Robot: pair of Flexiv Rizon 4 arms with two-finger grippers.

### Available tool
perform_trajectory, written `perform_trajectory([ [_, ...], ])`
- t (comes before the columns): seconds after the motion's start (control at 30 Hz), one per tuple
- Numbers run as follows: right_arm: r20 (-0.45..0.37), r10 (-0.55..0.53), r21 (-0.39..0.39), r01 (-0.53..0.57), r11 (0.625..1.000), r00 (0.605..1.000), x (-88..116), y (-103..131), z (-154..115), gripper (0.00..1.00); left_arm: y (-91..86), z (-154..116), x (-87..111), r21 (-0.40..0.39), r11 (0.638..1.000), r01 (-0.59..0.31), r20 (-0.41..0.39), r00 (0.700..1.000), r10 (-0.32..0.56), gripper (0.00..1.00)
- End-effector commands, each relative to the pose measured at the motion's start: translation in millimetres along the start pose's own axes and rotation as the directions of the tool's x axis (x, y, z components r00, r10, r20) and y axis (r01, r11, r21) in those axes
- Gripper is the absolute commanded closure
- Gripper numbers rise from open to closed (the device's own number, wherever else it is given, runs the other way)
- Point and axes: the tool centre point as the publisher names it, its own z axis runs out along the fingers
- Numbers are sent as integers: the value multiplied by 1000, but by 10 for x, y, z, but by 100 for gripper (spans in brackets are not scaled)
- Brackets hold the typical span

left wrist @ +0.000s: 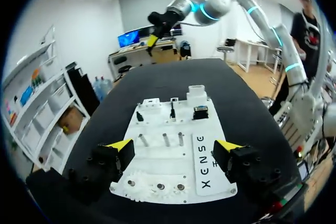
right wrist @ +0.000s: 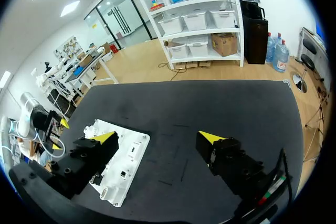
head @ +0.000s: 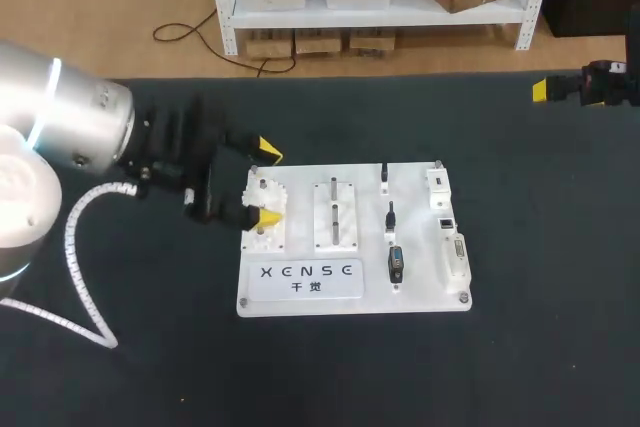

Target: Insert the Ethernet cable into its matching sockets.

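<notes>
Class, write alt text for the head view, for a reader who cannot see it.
A white connector board lies in the middle of a dark table. The left gripper is open at the board's left end, its yellow tips either side of a white gear block; the right gripper sits far off near the table's right edge.

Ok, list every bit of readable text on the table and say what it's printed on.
"XENSE": large black letters on the flat white plastic socket board, on its bare strip nearest the robot.
"千觉": two smaller characters directly under those letters, same board.
Nothing else there is legible; any markings by the sockets are too small.
</notes>
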Motion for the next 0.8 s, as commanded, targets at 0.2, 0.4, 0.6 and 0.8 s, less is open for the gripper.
perform_trajectory([
  [0.2,-1,-1,-3,1,1000,1000,-2,-5,-2,0,-41,89,143,-14,999,44,73,996,-43,0],
  [0.4,-1,-1,-3,1,1000,1000,-2,-5,-2,0,-87,146,176,-14,998,68,72,995,-67,0],
  [0.6,-1,-1,-3,1,1000,1000,-2,-5,-2,0,-95,177,189,-9,992,124,63,990,-123,0],
  [0.8,-1,-1,-3,1,1000,1000,-2,-5,-2,0,-95,177,189,-9,992,124,63,990,-123,0],
])
